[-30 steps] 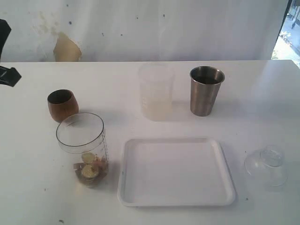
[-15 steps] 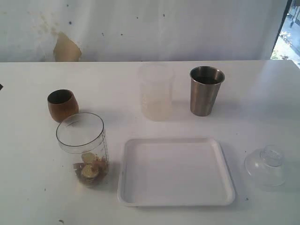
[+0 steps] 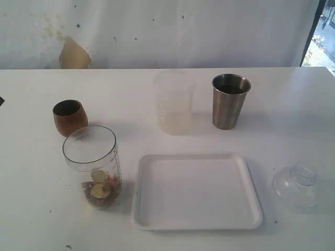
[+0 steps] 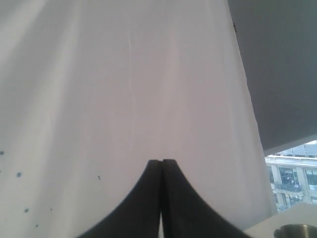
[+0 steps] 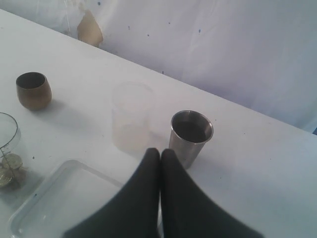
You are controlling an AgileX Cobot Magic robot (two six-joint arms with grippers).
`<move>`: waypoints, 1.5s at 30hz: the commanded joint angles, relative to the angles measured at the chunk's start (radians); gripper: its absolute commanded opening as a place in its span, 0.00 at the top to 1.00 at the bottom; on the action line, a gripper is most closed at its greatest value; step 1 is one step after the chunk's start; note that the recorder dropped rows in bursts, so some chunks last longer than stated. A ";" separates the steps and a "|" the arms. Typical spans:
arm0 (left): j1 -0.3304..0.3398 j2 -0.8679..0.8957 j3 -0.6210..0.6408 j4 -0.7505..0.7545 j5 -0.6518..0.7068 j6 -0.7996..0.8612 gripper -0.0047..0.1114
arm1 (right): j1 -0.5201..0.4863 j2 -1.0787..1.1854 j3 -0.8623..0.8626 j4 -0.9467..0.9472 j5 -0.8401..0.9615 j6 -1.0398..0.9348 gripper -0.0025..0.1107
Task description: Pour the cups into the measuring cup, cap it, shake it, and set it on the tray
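Note:
The brown wooden cup (image 3: 69, 117) stands at the left and the steel tumbler (image 3: 230, 101) at the back right. The clear measuring cup (image 3: 93, 166) stands upright and uncapped in front of the wooden cup, with small round golden pieces at its bottom. The white tray (image 3: 196, 191) lies bare at the front middle. My right gripper (image 5: 159, 150) is shut and holds nothing, raised above the table well away from the tumbler (image 5: 190, 131). My left gripper (image 4: 161, 161) is shut on nothing and faces the white backdrop. Neither gripper shows in the exterior view.
A frosted whitish cup (image 3: 174, 102) stands between the wooden cup and the tumbler. A clear domed lid (image 3: 297, 184) lies right of the tray. A white cloth backdrop (image 3: 167, 31) closes off the table's far edge.
The dark part of the left arm at the exterior view's left edge has pulled back almost out of the frame. Nothing on the table has moved.

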 commanded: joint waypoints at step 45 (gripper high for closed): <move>0.153 -1.086 0.328 -0.431 1.382 0.193 0.96 | -0.002 -0.005 0.005 -0.002 -0.003 0.029 0.98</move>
